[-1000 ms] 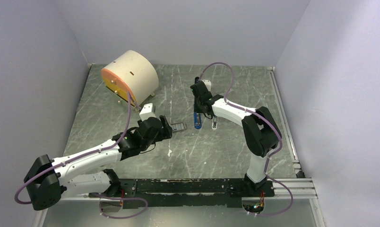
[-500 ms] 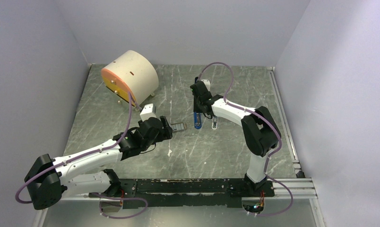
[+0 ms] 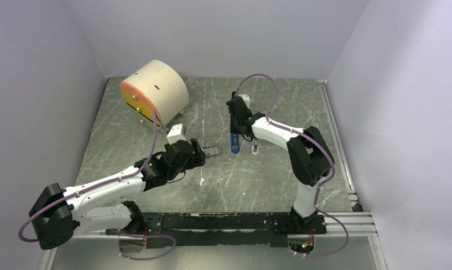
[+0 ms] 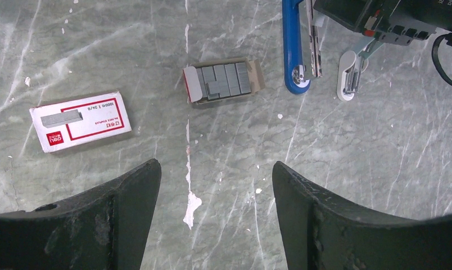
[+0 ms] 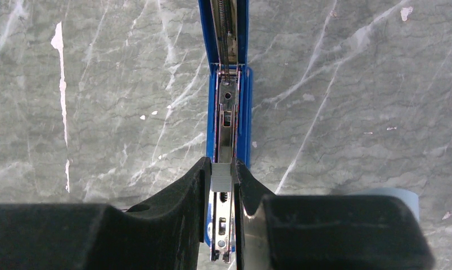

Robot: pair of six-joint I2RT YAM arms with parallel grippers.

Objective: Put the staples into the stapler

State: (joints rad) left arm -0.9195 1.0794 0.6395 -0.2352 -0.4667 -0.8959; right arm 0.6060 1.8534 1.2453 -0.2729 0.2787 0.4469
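Item, far left at the rear: cream drum [image 3: 154,90] with an orange end face, lying on its side on the grey marbled table [image 3: 257,185]. Item: left arm, reaching in from the near left corner; left gripper [image 4: 215,169] hovers above the table with its two black fingers [image 4: 128,208] spread wide and nothing between them. Item, in the left wrist view: red-and-white box [image 4: 80,121], flat on the table, closed, printed face up, to the left of the staple tray and apart from it. Item: the staples [image 4: 224,80], dark-grey strips packed side by side in a small open card tray, lying near table centre ahead of the left gripper, just left of the stapler's tip. Item: the stapler [image 4: 292,45], blue, lying lengthwise front to back, opened so that its metal channel faces up. Item: right gripper [image 5: 222,169], lowered onto the stapler; its fingers are closed on a small pale-grey block of staples, holding it over the silvery rail. Item, rightmost: short white and light-blue oblong piece [image 4: 350,76], on the table just right of the stapler, not touching it.
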